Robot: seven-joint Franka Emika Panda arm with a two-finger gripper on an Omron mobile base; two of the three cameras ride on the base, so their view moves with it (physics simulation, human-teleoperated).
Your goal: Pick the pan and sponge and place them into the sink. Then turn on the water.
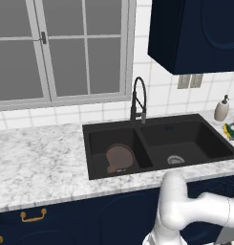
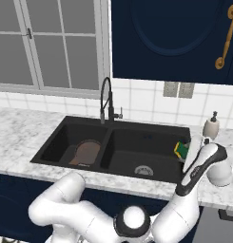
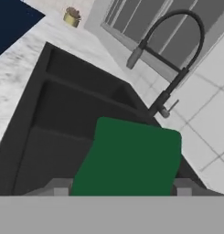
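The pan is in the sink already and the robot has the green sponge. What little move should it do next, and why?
Probably carry the sponge a bit further over the sink and lower it before letting go. The tool is shut on the sponge at the right basin's edge, the pan already lies in the left basin, and no water runs from the tap yet.

No readable text, labels, brands or numbers on any surface.

arm: bent low, reaching right | gripper (image 2: 185, 151): jaws closed on the sponge (image 3: 129, 157)
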